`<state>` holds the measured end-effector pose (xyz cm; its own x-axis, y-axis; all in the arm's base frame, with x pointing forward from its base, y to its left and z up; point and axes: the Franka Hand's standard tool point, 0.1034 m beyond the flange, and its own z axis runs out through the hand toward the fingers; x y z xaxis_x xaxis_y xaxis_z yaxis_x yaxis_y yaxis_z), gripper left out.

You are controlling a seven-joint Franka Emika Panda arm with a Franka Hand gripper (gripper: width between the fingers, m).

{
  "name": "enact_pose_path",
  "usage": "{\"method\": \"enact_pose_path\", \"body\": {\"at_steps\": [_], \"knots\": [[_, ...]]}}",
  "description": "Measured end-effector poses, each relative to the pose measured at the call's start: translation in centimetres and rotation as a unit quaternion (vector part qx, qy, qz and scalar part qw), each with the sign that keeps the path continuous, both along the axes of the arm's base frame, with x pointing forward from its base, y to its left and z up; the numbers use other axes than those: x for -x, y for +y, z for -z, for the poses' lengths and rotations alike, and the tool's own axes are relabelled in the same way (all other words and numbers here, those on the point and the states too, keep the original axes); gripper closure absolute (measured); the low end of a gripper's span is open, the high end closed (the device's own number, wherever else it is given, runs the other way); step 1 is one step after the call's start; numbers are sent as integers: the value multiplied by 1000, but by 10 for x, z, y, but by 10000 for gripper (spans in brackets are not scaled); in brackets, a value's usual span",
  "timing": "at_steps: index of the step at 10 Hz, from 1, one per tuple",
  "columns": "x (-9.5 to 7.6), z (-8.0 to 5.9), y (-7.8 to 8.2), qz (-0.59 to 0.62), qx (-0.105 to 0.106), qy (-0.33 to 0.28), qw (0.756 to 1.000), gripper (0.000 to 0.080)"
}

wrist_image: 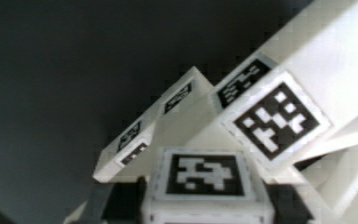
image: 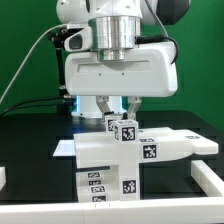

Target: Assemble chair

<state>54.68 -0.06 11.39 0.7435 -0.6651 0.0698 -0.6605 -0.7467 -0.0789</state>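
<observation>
My gripper [image: 117,112] hangs over the middle of the black table, shut on a small white tagged chair block [image: 122,128]. In the wrist view that block [wrist_image: 208,177] sits between my dark fingers [wrist_image: 119,205], tag facing the camera. Below it a flat white chair slab [image: 170,147] reaches to the exterior view's right, resting on a narrower white chair block [image: 108,160] with tags on its front. The held block touches or hovers just over the slab; I cannot tell which. In the wrist view the slab's tagged faces [wrist_image: 274,112] run away from the gripper.
A white frame rail [image: 100,208] runs along the table's front edge. A white piece [image: 208,182] lies at the exterior view's right, another white bit [image: 3,178] at the left edge. A green wall stands behind, with a cable on the left.
</observation>
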Motion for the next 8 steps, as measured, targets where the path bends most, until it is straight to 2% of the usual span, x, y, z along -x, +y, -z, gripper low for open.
{"method": "enact_pose_path", "body": {"at_steps": [2, 5, 7, 8], "knots": [[-1, 0, 1, 73, -12, 6, 997, 515], [-12, 0, 1, 189, -37, 1, 981, 515], [-14, 0, 1, 261, -51, 5, 964, 515], [-14, 0, 2, 313, -64, 7, 947, 515]]}}
